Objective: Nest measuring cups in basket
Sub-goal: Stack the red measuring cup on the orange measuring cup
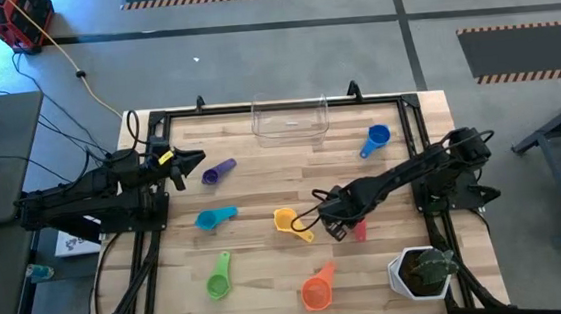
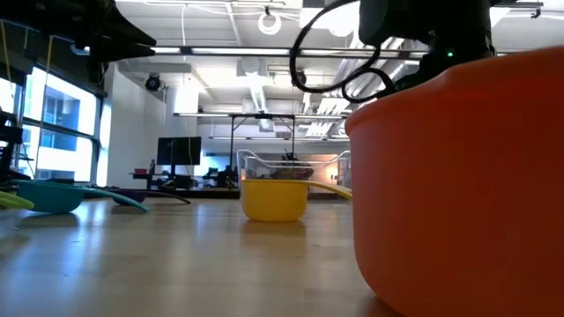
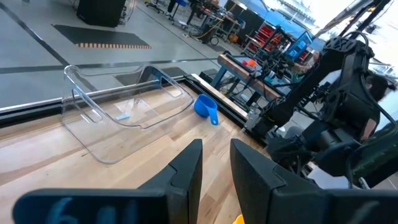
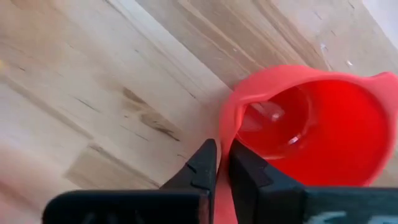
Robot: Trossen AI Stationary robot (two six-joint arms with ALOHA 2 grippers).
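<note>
Red plastic showed between the right gripper's (image 4: 222, 163) jaws, which had pinched the red measuring cup (image 4: 311, 124) by its handle at the high view's lower centre-right. The left gripper (image 3: 214, 165) waited at left, jaws slightly apart and empty. The basket (image 1: 290, 118) sat top centre on the tabletop (image 1: 270, 278).

Non-task items: white pot with green plant (image 1: 422, 272) on wooden table (image 1: 263, 193), near corner, just beyond the right claw's outer side. Red equipment (image 1: 17, 19) with yellow cable (image 1: 62, 56) on floor, well behind left claw.
</note>
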